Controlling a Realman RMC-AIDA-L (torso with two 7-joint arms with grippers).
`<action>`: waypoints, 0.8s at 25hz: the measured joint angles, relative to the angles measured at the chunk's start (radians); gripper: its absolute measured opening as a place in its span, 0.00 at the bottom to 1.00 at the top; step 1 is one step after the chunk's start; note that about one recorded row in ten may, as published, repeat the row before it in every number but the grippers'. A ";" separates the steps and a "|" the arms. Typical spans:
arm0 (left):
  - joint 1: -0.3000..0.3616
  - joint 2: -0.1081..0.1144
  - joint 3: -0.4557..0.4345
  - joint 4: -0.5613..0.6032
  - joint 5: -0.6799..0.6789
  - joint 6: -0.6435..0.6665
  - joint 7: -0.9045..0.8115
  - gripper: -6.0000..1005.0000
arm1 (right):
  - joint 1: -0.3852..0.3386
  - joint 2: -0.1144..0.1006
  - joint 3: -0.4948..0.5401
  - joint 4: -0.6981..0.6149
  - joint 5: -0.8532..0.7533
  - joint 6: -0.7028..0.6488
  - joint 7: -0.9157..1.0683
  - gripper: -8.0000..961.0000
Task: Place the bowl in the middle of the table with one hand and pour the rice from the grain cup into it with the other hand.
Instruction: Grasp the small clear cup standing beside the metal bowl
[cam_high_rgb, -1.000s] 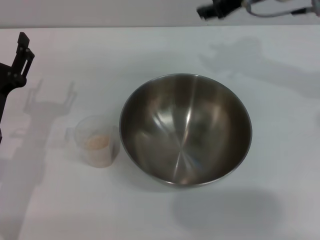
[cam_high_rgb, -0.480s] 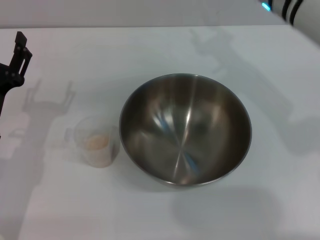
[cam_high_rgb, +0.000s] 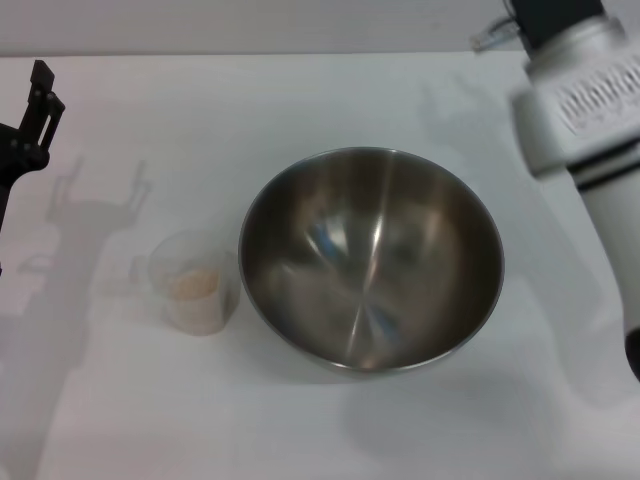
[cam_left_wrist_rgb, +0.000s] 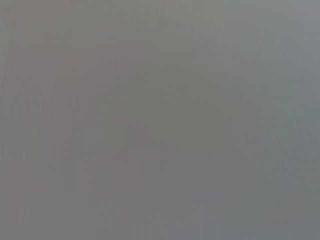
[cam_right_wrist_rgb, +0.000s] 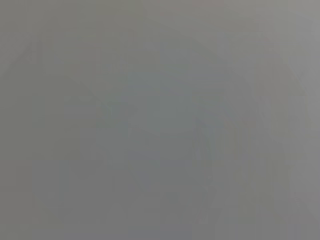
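The bowl (cam_high_rgb: 371, 258), wide, shiny and holding nothing, sits upright near the middle of the white table (cam_high_rgb: 200, 110). Just to its left stands the grain cup (cam_high_rgb: 194, 281), upright, with a low layer of pale rice (cam_high_rgb: 192, 284) in its bottom. My left gripper (cam_high_rgb: 35, 110) hangs at the far left edge, well apart from the cup and only partly in view. Along the right edge runs my right arm (cam_high_rgb: 585, 100), a white cylinder beside the bowl; its gripper is out of view. Both wrist views show only flat grey.
The far edge of the table (cam_high_rgb: 250, 54) runs along the top of the head view. Bare tabletop lies in front of the bowl and cup.
My right arm has swung from the top edge down into the right side of the head view. Bowl, cup and left gripper have stayed where they were.
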 joint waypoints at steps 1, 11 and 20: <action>0.000 0.000 0.000 0.000 0.000 0.000 0.000 0.69 | 0.006 0.000 -0.013 0.056 0.000 -0.072 0.054 0.47; 0.005 0.002 -0.003 0.000 0.000 -0.001 0.000 0.69 | 0.007 0.000 -0.029 0.461 -0.003 -0.386 0.479 0.47; 0.100 0.001 0.014 -0.007 0.007 0.009 -0.055 0.69 | -0.006 -0.001 0.030 0.628 0.004 -0.428 0.610 0.47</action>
